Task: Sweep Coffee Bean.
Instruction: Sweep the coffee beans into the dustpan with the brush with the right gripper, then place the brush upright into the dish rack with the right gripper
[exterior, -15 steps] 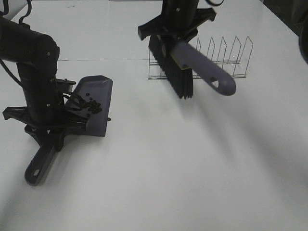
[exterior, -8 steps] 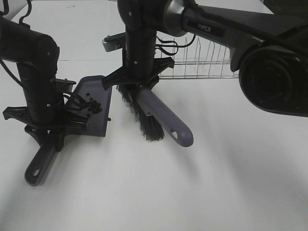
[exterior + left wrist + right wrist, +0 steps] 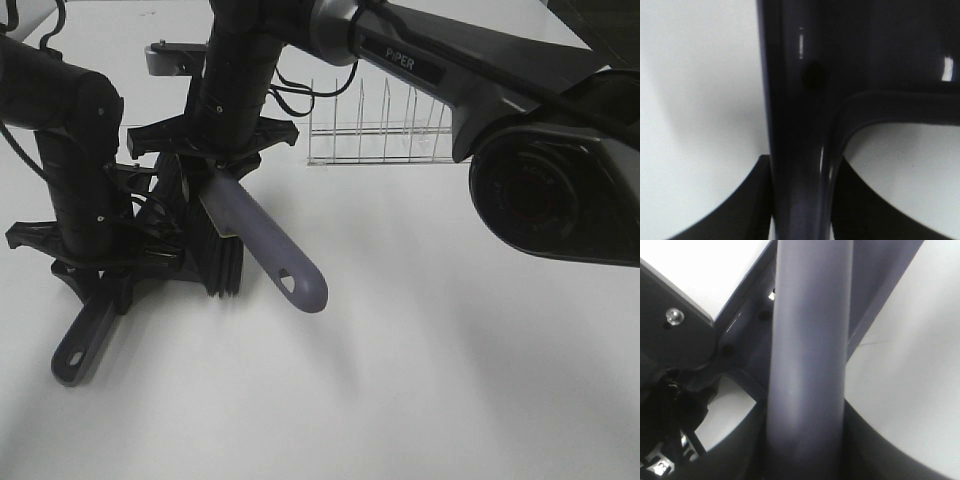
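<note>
while my left pincer [image 3: 108, 282] is clamping the dustpan [image 3: 82, 345] steady, my right pincer [image 3: 216, 168] is gripping the brush [image 3: 272, 258] at its head.

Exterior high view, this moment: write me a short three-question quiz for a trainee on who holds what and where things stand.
1. True or false: the right hand holds the brush.
2. Fill in: the left hand grips the dustpan by its ____.
3. Where is the wire rack? A: upright, beyond the brush. B: inside the dustpan. C: in the left hand.
Key: 1 true; 2 handle; 3 A.
</note>
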Available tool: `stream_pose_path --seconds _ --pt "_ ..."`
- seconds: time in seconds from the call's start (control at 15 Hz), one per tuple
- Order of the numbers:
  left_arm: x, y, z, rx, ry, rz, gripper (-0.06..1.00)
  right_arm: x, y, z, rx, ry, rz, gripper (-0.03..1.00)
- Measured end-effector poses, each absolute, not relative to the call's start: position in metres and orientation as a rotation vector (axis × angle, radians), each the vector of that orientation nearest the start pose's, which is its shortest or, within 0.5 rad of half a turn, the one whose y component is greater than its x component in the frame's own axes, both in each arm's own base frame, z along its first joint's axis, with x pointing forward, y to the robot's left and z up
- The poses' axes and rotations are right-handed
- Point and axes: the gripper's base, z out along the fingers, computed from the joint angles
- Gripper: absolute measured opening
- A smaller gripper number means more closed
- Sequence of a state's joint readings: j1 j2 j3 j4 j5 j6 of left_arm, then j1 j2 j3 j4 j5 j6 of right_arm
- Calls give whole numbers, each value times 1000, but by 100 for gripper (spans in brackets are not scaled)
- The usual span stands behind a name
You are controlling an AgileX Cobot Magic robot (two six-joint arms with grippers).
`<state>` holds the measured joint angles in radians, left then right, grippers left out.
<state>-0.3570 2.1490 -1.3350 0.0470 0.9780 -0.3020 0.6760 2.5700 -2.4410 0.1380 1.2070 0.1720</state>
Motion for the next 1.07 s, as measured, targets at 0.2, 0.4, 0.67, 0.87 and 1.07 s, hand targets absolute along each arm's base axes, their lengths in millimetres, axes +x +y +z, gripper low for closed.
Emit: stream_pose_path --seconds 0.2,0.4,0.67,0.87,1.07 --pt "354 -128 98 136 3251 128 27 424 338 188 -699 2695 200 35" --pt "354 -128 98 136 3251 128 27 430 325 209 -701 2605 30 35" --pt "354 -128 98 136 3251 128 27 451 273 261 -572 2518 -78 35" --pt "354 -128 98 136 3251 128 27 460 226 279 -476 2546 -127 35" --pt "354 -128 98 136 3251 128 27 461 140 283 -308 2666 -228 35"
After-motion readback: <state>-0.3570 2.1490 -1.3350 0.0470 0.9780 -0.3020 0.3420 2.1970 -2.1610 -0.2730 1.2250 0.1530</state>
